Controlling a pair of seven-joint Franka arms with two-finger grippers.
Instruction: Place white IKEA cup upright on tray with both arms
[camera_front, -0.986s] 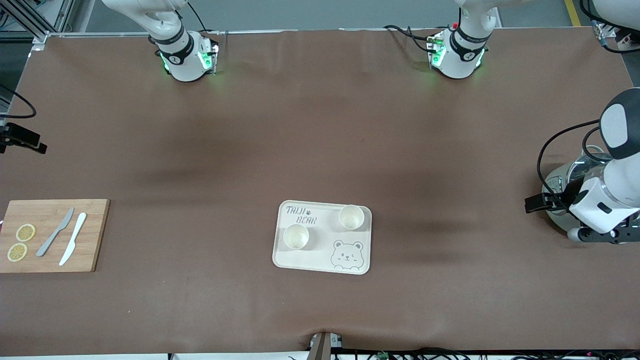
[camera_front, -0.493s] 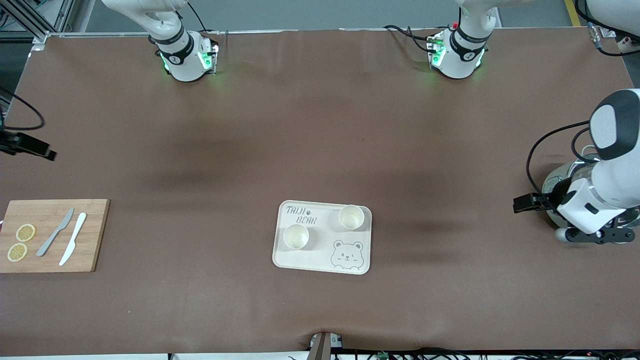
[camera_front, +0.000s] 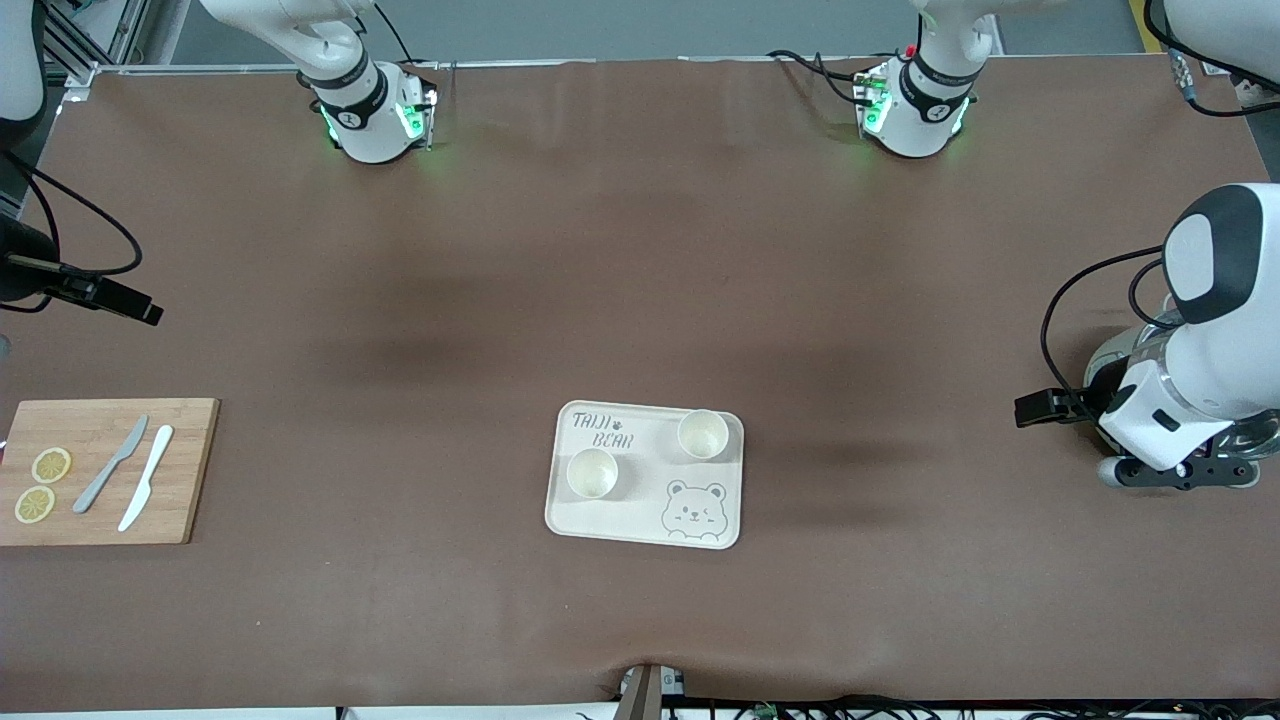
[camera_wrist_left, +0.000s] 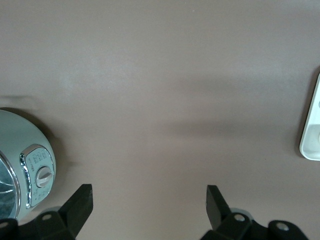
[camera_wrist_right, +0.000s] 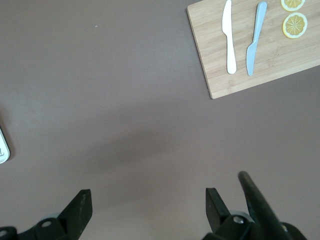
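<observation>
Left hand (camera_wrist_left: 149, 207): hanging wide and empty over bare table (camera_front: 640, 250) at the left arm's end, beside one glass-and-chrome appliance (camera_wrist_left: 22, 167), wrist pointing down.
Right hand (camera_wrist_right: 148, 210): hanging wide and empty over bare table at the right arm's end, near the cutting board (camera_front: 105, 470).
Tray (camera_front: 640, 525): one, lying flat between the two arms, well apart from both hands.
White cups: two, standing upright on the tray, first (camera_front: 592, 473) nearer the front camera, second (camera_front: 703, 434) toward the left arm's end.
Cutting board holding two knives, grey (camera_front: 110, 464) and white (camera_front: 146, 477), and two lemon slices (camera_front: 42, 485).
</observation>
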